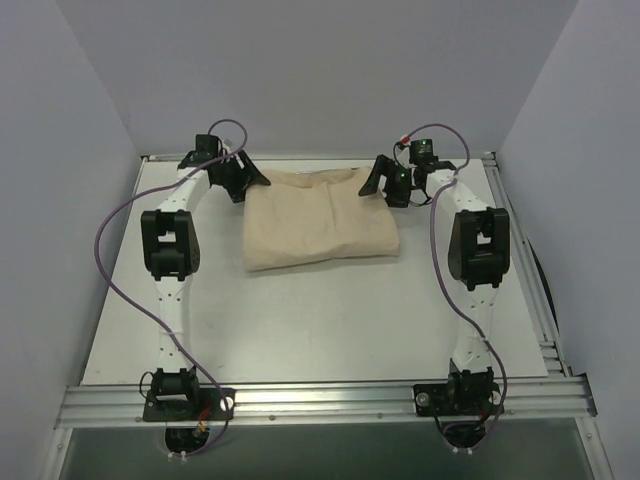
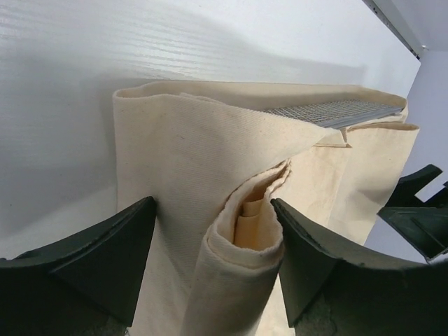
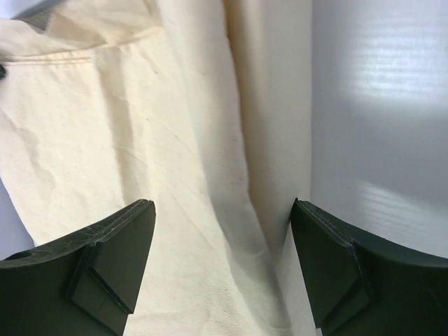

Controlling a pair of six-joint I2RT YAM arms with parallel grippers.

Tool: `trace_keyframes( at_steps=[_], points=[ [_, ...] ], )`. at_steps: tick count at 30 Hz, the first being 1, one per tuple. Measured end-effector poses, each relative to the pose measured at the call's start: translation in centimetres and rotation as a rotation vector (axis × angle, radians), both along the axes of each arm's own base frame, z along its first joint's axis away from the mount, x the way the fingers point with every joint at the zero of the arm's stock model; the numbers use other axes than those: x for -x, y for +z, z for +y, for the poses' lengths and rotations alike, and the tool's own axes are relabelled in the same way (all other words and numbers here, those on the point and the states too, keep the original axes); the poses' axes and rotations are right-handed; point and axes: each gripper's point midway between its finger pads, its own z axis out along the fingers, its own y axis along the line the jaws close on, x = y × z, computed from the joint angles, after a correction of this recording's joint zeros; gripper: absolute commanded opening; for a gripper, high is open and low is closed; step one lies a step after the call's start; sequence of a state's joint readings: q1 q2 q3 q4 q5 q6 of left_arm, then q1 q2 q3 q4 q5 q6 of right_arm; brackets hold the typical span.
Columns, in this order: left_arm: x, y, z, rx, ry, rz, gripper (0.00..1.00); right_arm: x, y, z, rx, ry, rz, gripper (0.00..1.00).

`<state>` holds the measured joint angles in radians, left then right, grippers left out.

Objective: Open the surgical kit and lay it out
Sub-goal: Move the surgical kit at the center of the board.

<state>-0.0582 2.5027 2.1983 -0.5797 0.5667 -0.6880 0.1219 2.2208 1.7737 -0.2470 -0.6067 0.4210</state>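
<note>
White table (image 1: 300,330); cloth wrap (image 1: 320,230) at far edge, long axis left-right; left end effector (image 2: 213,206), right end effector (image 3: 224,206) wide.

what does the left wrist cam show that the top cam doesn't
Only left wrist: a raised fold of the cloth wrap between the fingers of the open left gripper, and a grey mesh edge under the cloth. Only top: the wrap's whole outline, with left arm and right arm reaching its far corners. Both: the folded wrap and the left gripper.
</note>
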Motion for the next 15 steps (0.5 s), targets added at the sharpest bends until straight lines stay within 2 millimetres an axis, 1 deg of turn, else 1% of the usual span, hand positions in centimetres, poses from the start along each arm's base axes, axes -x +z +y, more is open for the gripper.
trace_keyframes(
  at_steps=[4,9,12,14,15],
  points=[
    [0.2,0.5,0.1,0.0,0.0,0.003,0.75,-1.8,2.5,0.0,0.002,0.002,-0.073,0.8],
    [0.7,0.9,0.3,-0.014,0.006,0.016,0.75,-4.7,5.4,0.2,-0.007,-0.008,-0.164,0.78],
    [0.9,0.9,0.3,-0.015,0.011,0.031,0.71,-5.8,5.7,0.3,-0.014,-0.014,-0.181,0.77],
    [1.0,0.9,0.3,-0.013,0.017,0.041,0.67,-6.0,5.2,0.3,-0.015,-0.018,-0.168,0.76],
    [1.0,1.1,0.3,-0.015,0.018,0.04,0.67,-6.1,4.8,0.3,-0.013,-0.02,-0.159,0.75]
  ],
)
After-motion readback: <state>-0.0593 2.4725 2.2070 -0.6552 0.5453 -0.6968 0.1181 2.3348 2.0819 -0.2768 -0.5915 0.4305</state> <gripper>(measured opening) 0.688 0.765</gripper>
